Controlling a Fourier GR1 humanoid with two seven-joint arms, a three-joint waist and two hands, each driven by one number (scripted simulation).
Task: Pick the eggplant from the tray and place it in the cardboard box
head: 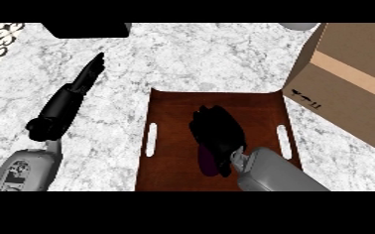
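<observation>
A dark purple eggplant (pixel 208 163) lies on the brown wooden tray (pixel 168 144) in the lower middle of the head view. My right hand (pixel 216 128) is over it and covers most of it, so only its near end shows beside the grey forearm. Its fingers bend down around the eggplant. The cardboard box (pixel 341 84) stands at the right edge, just beyond the tray's far right corner. My left hand (pixel 89 72) rests open at the left, fingers straight and pointing away, well clear of the tray.
The counter is white marble. A black object (pixel 86 29) sits at the top left, and a grey round thing (pixel 299 26) shows at the top right, behind the box. The tray has slot handles (pixel 151 139) on both sides.
</observation>
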